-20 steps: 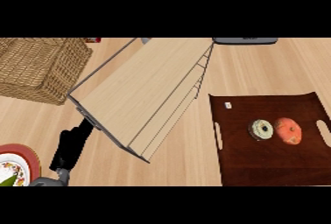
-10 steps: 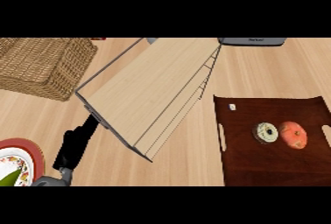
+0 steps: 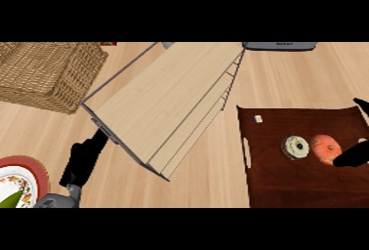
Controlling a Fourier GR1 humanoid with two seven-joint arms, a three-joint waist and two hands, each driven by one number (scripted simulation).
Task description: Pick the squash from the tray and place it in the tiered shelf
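Squash, orange and round, lies on the dark brown tray at your right, just beside a pale ring-shaped object; a small white tag on the tray is too tiny to read, and no other writing can be made out. Your right hand has now entered from the right edge, a dark shape reaching towards the squash's right side; you cannot tell its finger state. Your left hand reaches up to the near corner of the tiered shelf. Wicker basket sits upper left, a red-rimmed plate lower left.
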